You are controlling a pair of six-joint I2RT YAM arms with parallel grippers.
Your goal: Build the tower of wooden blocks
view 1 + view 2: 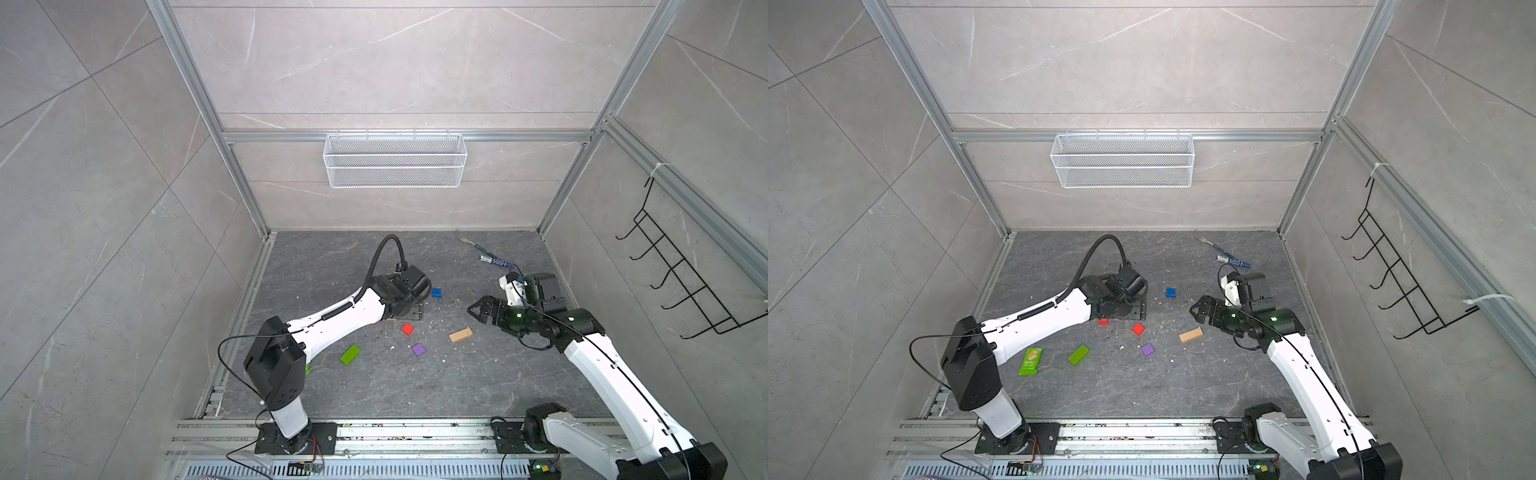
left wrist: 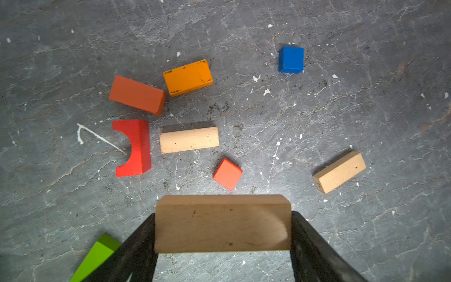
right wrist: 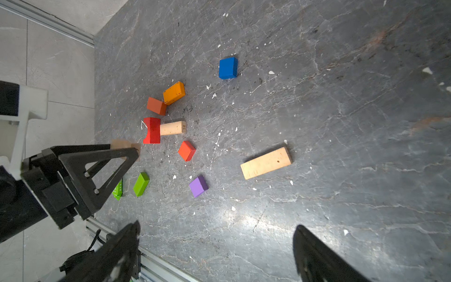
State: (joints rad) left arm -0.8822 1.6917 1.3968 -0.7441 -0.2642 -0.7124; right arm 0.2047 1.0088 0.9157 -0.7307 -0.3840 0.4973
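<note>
Left gripper (image 3: 124,149): we see it clamped on a tan bar (image 2: 222,225), above the table (image 1: 374,386)
Right gripper (image 3: 217,227): jaws wide apart, empty
Wood blocks (image 2: 189,139): scattered flat; blue cube (image 1: 436,293) at one o'clock of red cube (image 1: 407,329), purple cube (image 1: 418,349) at five

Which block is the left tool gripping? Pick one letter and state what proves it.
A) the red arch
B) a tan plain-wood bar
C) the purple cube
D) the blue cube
B: in the left wrist view the left tool is clamped on both ends of a tan plain-wood bar, while the blue cube, red arch and purple cube lie loose, away from it.
</note>
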